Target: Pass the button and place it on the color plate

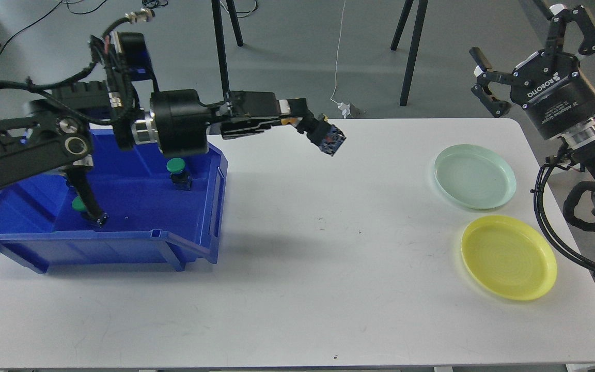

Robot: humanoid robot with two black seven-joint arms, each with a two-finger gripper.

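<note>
On the white surface [297,268], a yellow plate [508,257] is seen at four o'clock, with a pale green plate [474,176] just beyond it. A blue bin [122,243] at nine o'clock holds two green buttons [176,166]. Farther off, a button [331,138] is held clamped in the left tool [318,129], above the surface. At two o'clock, the right tool [530,57] is raised with fingers apart.

Second green button [78,204] half hidden behind left arm, held button's [330,138] cap unseen
</note>
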